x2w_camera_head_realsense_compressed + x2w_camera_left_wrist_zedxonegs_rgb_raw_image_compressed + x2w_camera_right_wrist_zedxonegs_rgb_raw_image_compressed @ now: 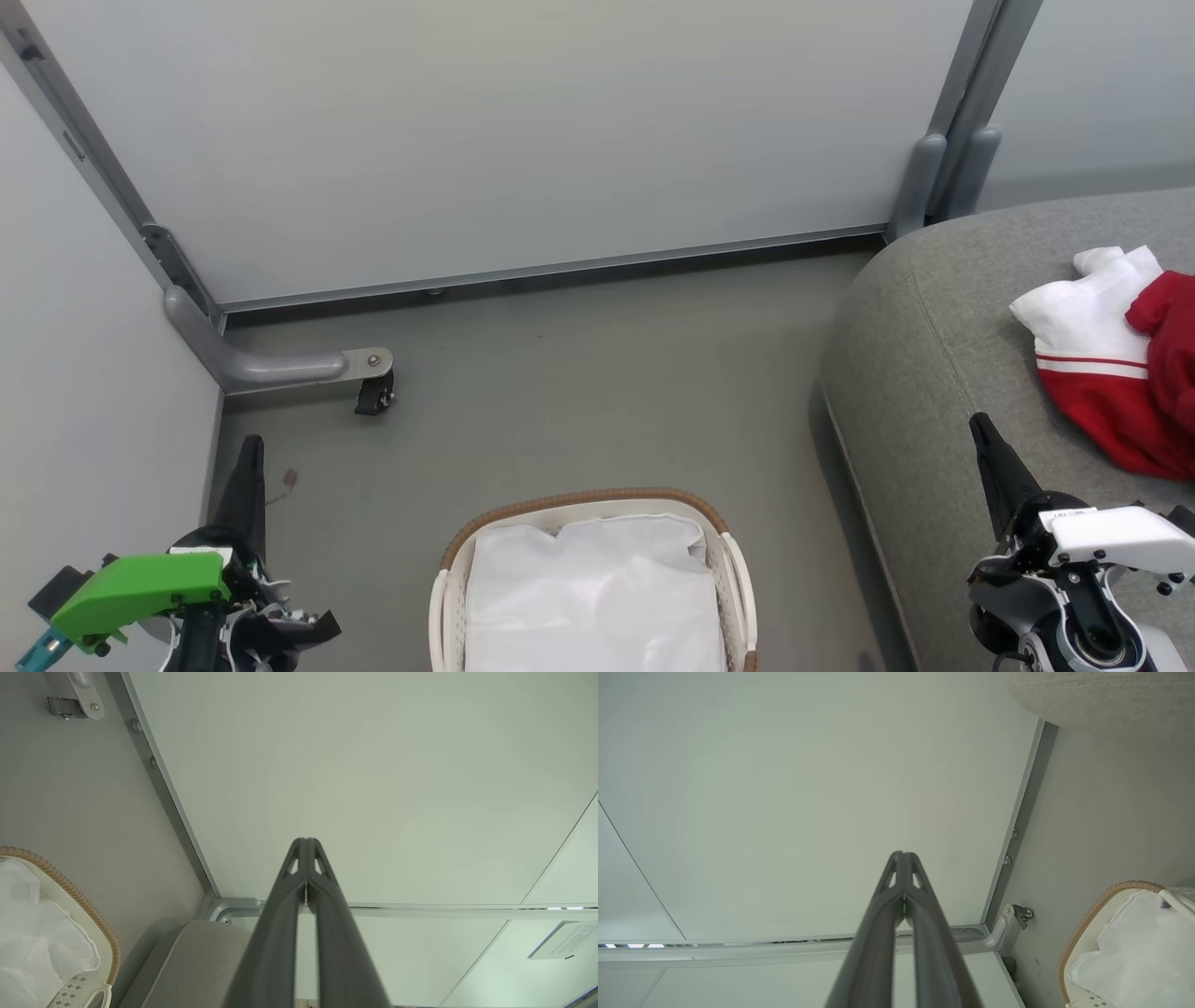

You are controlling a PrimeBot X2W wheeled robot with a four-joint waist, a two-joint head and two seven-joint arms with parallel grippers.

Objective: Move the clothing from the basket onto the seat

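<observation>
The red and white clothing (1116, 369) lies crumpled on the grey seat (924, 373) at the right of the head view. On the floor at bottom centre stands the white basket (733, 569) with its brown woven rim, showing just its white liner (593, 597) inside. My left gripper (250, 448) is at the lower left, shut and empty, to the left of the basket. Over the seat's front, my right gripper (980, 427) is shut and empty, below and left of the clothing. Both wrist views show tips pressed together, the left gripper (306, 841) and the right gripper (902, 854).
Pale partition panels on grey frames close off the back and left. A curved grey foot with a black caster (375, 394) juts onto the floor at the left corner. Bare grey floor (579, 392) lies between the basket, panels and seat.
</observation>
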